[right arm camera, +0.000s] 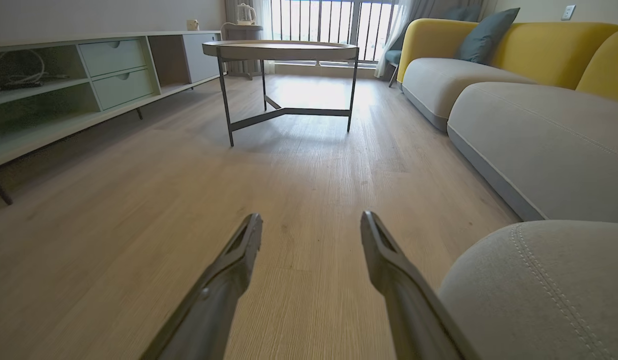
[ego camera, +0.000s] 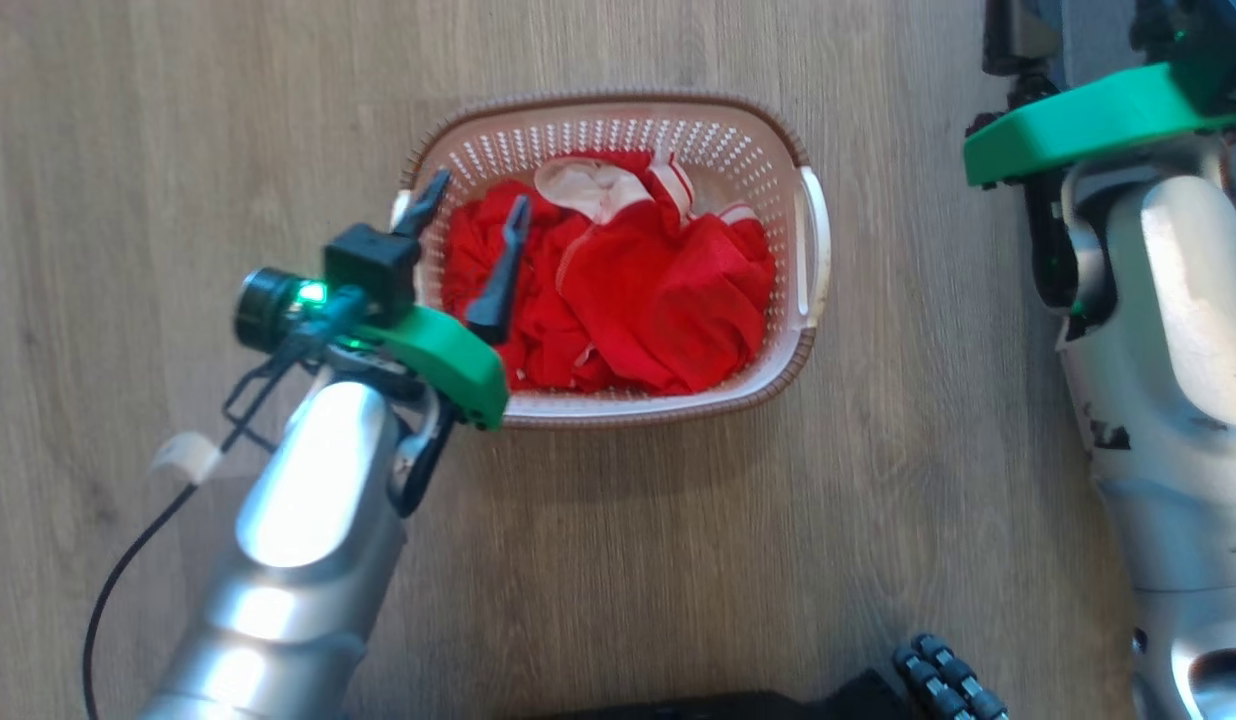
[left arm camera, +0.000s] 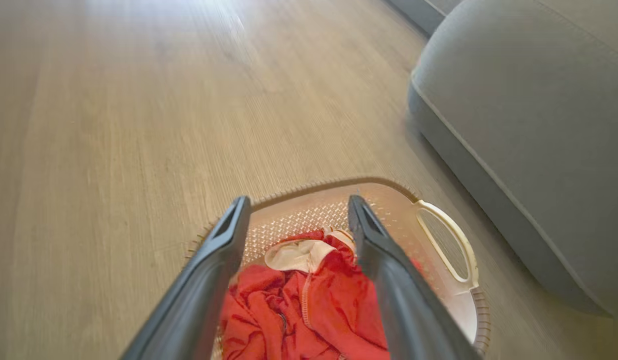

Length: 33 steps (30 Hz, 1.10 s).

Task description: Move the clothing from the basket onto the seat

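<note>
The cream perforated basket with a brown rim stands on the wooden floor, and crumpled red clothing with some white trim fills it. My left gripper hovers open over the basket's left side, one finger above the rim and the other above the red fabric, holding nothing. In the left wrist view the left gripper frames the clothing, with the basket's handle and the grey seat off to the right. My right gripper is open and empty above bare floor, next to the seat's stitched edge.
My right arm with its green bracket stands right of the basket. A round metal-legged table and a low cabinet stand farther across the room. Yellow-backed sofa cushions run along the right. Part of my dark base shows by the floor.
</note>
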Tool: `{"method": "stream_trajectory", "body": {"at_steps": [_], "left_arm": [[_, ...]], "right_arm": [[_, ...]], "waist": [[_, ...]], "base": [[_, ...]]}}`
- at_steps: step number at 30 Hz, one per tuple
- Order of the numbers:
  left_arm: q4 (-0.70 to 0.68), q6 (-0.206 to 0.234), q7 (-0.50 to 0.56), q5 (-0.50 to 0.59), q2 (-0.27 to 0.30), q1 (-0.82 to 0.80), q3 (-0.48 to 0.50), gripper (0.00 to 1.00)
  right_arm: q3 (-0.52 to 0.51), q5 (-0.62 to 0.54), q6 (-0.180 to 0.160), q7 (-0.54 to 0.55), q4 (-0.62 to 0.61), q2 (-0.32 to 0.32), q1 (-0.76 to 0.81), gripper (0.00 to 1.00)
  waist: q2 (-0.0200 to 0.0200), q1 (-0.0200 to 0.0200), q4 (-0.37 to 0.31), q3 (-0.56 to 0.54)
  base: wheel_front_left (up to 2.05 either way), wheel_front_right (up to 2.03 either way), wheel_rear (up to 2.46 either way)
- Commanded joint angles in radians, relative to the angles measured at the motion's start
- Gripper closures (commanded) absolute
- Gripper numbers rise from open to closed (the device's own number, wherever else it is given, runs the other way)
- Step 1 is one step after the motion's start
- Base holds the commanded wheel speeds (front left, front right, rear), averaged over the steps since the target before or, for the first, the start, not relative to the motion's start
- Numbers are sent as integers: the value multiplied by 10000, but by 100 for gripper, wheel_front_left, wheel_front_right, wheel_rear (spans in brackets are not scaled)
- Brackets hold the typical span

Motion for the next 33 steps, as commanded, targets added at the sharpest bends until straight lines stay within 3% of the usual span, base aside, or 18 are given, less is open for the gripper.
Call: {"method": "stream_trajectory", "body": {"at_steps": [1,9,18,29,33], "left_arm": [[-118,8,-61,-122,115,-226,-49,0],[852,8,-61,-311,186,-1290,-2193,0],[2183,8,-61,-1506,219,-2782,-4929,0],[3077,8,-61,-3094,294,-4053,-7258,0],[3531,8,-61,-3389,418,-4447,-7659,0]], "right_arm": [[177,-66,71,-47,-402,187,-149,0],[357,-90,71,-47,-616,358,-539,0],[534,-128,71,-47,-863,637,-915,0],[632,-44,71,-47,-1043,909,-974,0],[611,37,71,-47,-1125,938,-962,0]], "waist": [[0,-2,-178,300],[0,-2,-579,1198],[0,-2,-1117,2164],[0,-2,-1813,2915],[0,-2,-2033,3129]], "base": [[0,0,0],[0,0,0],[0,0,0],[0,0,0],[0,0,0]]}}
